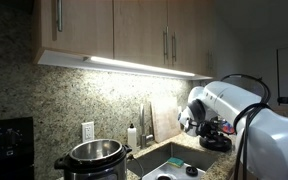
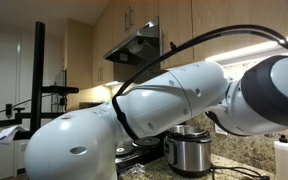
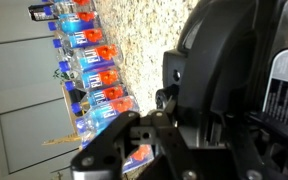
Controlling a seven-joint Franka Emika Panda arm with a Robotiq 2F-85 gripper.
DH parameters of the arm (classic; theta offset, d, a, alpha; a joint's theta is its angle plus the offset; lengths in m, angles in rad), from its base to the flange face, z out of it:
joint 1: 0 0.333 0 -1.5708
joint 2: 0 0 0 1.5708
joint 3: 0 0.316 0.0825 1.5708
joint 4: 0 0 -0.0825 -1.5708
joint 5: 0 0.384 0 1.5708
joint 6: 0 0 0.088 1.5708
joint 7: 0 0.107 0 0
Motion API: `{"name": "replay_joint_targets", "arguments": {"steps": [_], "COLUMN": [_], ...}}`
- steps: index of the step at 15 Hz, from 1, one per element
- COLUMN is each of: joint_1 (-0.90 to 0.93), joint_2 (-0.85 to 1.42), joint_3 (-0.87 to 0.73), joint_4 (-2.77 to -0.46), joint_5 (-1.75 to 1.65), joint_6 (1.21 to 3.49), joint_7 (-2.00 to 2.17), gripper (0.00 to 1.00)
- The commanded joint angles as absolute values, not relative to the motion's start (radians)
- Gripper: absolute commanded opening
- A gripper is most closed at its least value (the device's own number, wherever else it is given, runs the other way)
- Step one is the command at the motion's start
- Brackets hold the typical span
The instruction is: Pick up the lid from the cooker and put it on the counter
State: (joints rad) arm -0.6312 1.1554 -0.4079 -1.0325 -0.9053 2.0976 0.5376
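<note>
Gripper jaws pressed together, pinching the lid, which fills the wrist view as a dark mass with a white label (the grip point itself is hard to make out). In an exterior view the lid sits low at the arm's end, beyond the sink, well apart from the cooker. Cooker stands open-topped on the counter; cannot tell whether lid touches counter.

Glossy white arm with black cables
</note>
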Motion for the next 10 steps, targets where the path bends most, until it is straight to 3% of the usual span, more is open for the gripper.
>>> {"name": "replay_joint_targets", "arguments": {"steps": [1, 9, 10], "joint_1": [-0.632, -0.638, -0.639], "joint_2": [1.166, 1.18, 1.182], "joint_3": [-0.427, -0.422, -0.42], "joint_4": [-0.991, -0.963, -0.959], "joint_5": [-0.912, -0.903, -0.902], "joint_6": [2.071, 2.05, 2.046], "joint_7": [0.546, 0.53, 0.527], "gripper": [0.04, 0.04, 0.31]}}
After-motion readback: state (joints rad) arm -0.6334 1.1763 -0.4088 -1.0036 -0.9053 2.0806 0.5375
